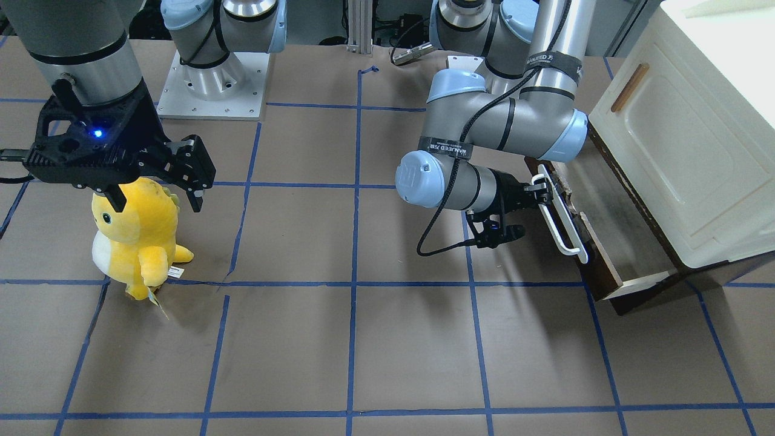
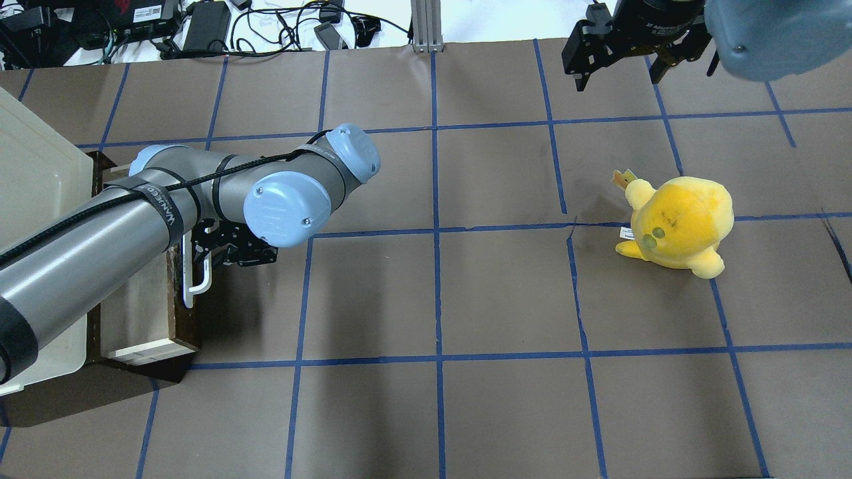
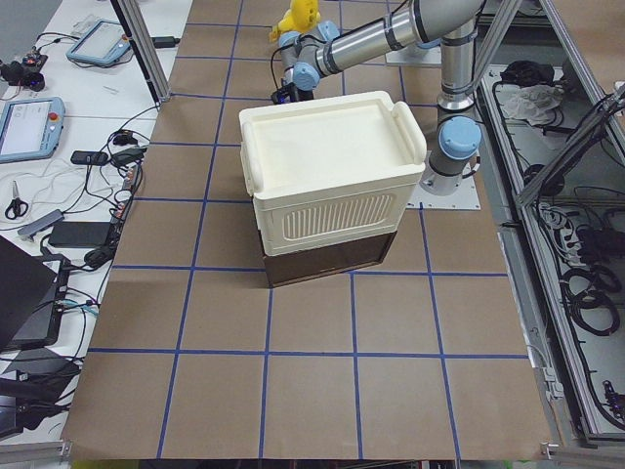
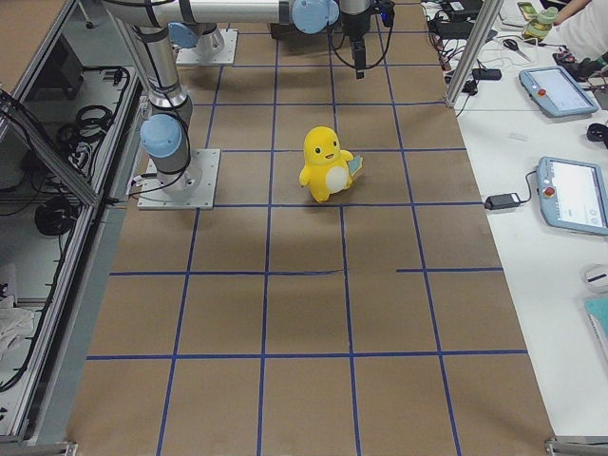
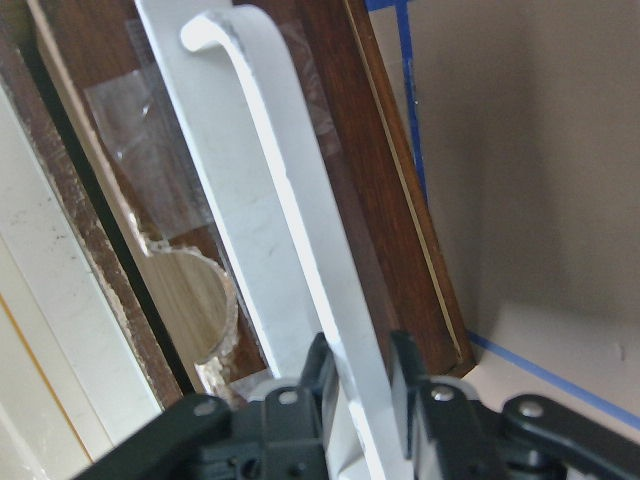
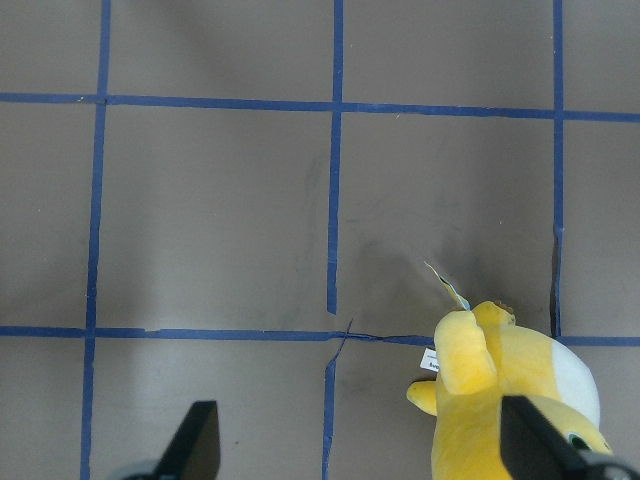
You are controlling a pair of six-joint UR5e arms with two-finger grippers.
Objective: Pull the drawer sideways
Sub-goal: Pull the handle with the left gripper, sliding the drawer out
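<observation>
The dark brown wooden drawer (image 1: 605, 284) stands pulled out from under the cream cabinet (image 1: 684, 139), its pale inner walls (image 2: 143, 349) showing. Its long white bar handle (image 1: 560, 218) runs along the front. My left gripper (image 1: 543, 192) is shut on the white bar handle (image 5: 320, 260); in the left wrist view the two fingers (image 5: 315, 375) press on the bar from both sides. It also shows in the overhead view (image 2: 203, 246). My right gripper (image 1: 160, 197) hangs open and empty above the table; the right wrist view shows its fingertips (image 6: 200, 440) wide apart.
A yellow plush toy (image 1: 136, 233) stands on the brown paper under the right gripper, also in the overhead view (image 2: 679, 223). The cabinet (image 3: 327, 171) sits at the table's left end. Blue tape lines grid the table (image 1: 363, 339).
</observation>
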